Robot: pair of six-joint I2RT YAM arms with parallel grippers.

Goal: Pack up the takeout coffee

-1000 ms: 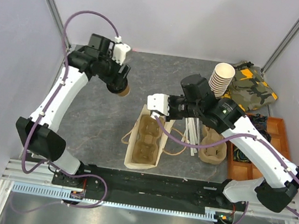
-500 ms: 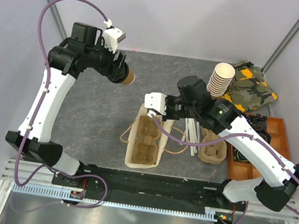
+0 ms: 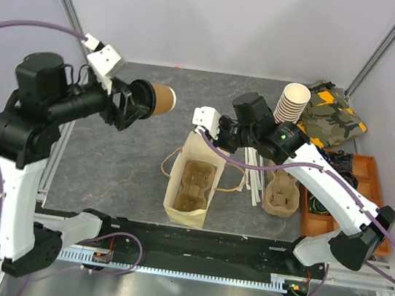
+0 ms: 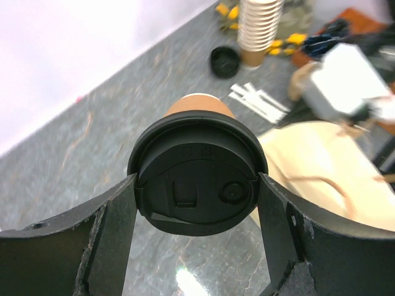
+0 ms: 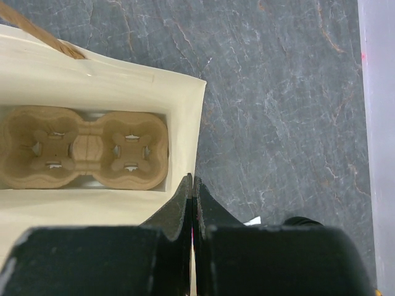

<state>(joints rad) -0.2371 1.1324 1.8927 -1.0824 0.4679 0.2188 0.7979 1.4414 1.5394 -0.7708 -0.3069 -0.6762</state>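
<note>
The takeout coffee [image 3: 162, 99], a brown paper cup with a black lid [image 4: 197, 185], is held in the air, tipped on its side, left of and beyond the bag. My left gripper [image 3: 134, 101] is shut on it at the lid rim, one finger [image 4: 114, 234] on each side. A cream paper bag [image 3: 176, 193] stands open in the middle with a pulp cup carrier [image 3: 194, 184] at its bottom. My right gripper [image 3: 210, 136] is shut on the bag's far rim; in the right wrist view its fingertips [image 5: 192, 182] pinch the bag's edge [image 5: 179, 105] above the carrier [image 5: 83, 148].
A tall stack of lidless cups [image 3: 292, 102] and a camouflage cloth [image 3: 338, 113] are at the back right. A second pulp carrier [image 3: 281, 193], white sticks [image 3: 254, 177] and an orange tray [image 3: 360, 187] lie right of the bag. A loose black lid [image 4: 224, 61] lies near the stack.
My left arm has risen high, carrying the coffee up and tipping it sideways. My right gripper has shifted slightly back, holding the bag's rim, and the bag now stands more open.
</note>
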